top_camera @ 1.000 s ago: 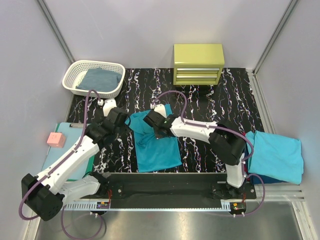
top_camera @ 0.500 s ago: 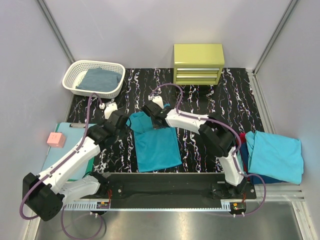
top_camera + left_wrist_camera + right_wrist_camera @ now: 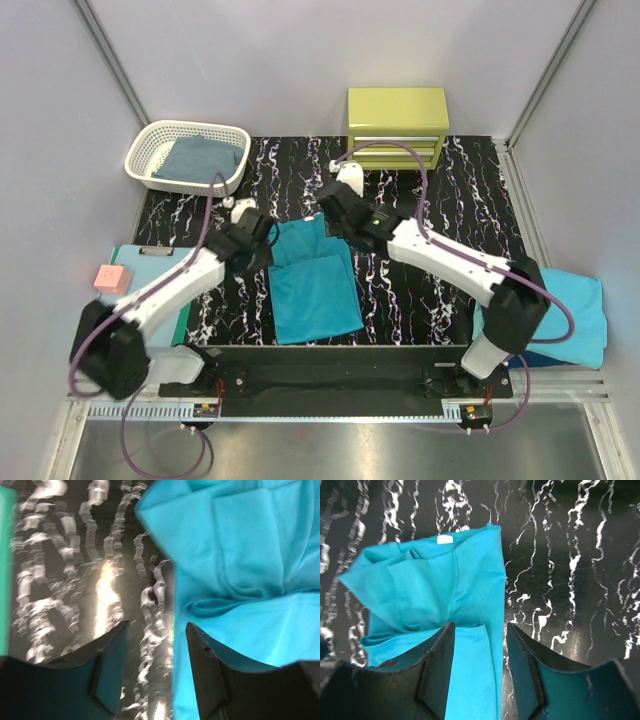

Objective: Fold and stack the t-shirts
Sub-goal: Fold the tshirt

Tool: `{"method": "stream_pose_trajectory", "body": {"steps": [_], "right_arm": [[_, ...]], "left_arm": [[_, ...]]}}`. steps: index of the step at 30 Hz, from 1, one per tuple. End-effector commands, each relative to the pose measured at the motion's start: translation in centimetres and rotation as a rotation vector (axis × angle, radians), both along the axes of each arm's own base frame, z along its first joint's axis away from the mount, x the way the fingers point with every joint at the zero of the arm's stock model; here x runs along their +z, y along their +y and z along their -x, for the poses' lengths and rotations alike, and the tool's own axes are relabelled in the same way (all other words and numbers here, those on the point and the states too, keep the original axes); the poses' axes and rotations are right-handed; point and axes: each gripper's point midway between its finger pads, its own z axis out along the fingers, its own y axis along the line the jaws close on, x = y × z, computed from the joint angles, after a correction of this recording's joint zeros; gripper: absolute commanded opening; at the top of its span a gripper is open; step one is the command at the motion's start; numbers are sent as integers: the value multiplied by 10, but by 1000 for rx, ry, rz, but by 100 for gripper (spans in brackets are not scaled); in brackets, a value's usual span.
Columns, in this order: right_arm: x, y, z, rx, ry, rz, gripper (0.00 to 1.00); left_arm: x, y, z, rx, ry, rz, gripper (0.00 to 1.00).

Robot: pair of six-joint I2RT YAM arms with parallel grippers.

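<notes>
Status: mid-fold on one shirt.

- Teal shirt (image 3: 312, 290) lies at the centre of the desk (image 3: 440, 190) in the top view. It is narrowed to a long strip with both sleeves tucked in. The lower half is a neat flat panel. The upper half, at the collar end, is rumpled and sits slightly askew.
- Left fingers (image 3: 202, 672) stand partly open with nothing between them, hovering over the strip's left edge, part over cloth and part over bare desk.
- Right fingers (image 3: 439, 666) are likewise apart and empty, above the collar end.
- Stack (image 3: 575, 315) sits at the lower right of the frame, on the desk's right edge. A lighter turquoise shirt is on top and a darker layer shows beneath. How many shirts it holds cannot be told.
- Basket (image 3: 150, 150) at the upper left holds a grey-blue cloth (image 3: 200, 158). Whether that is another shirt to fold is unclear.

Judgement: the lengthwise folds and a crosswise fold look done. Left to do: smooth the collar end and carry the shirt to the stack. After that comes the basket item, if it counts.
</notes>
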Motion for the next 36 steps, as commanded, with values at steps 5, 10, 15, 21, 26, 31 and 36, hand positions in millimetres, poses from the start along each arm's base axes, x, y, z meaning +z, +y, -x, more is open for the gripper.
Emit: {"method": "stream_pose_trajectory", "body": {"steps": [5,10,15,21,26,31,36], "right_arm": [[-1,-47,32,-47,29,27,52],[-6,-58,45,-41,46,30,51],[-6,-65,46,-48,39,50,51],[-7,-67,44,-45,33,79,51],[-10,-66,43,-43,39,87,51],[-15,-69,46,-46,50,95,51],[-22,-75,49,-62,63,115,51]], "left_arm": [[-15,-81,-99,-166,66,117,19],[-27,-99,-126,-199,85,110,8],[-42,-110,-132,-204,123,136,7],[-72,-115,-131,-207,194,135,5],[-84,-123,-138,-228,217,136,4],[-93,-139,-162,-265,247,133,3],[-102,-147,-183,-281,273,126,2]]}}
